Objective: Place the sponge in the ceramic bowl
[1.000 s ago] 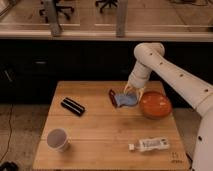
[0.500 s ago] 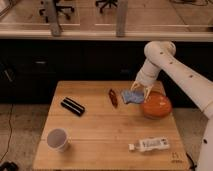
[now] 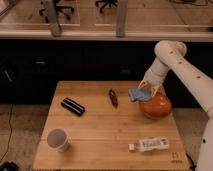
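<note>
Now hand (image 3: 148, 90) holds sponge (image 3: 137, 94) nearer ceramic bowl (image 3: 158, 108).

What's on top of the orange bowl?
The claw holds the blue sponge just above the left edge of the orange bowl. Most of the bowl's inside can be seen from here, and it looks empty.

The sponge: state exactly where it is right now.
In the camera view, right of centre, the sponge hangs in the pincer above the left rim of the orange-red ceramic bowl, with the small dark red object to its left.
</note>
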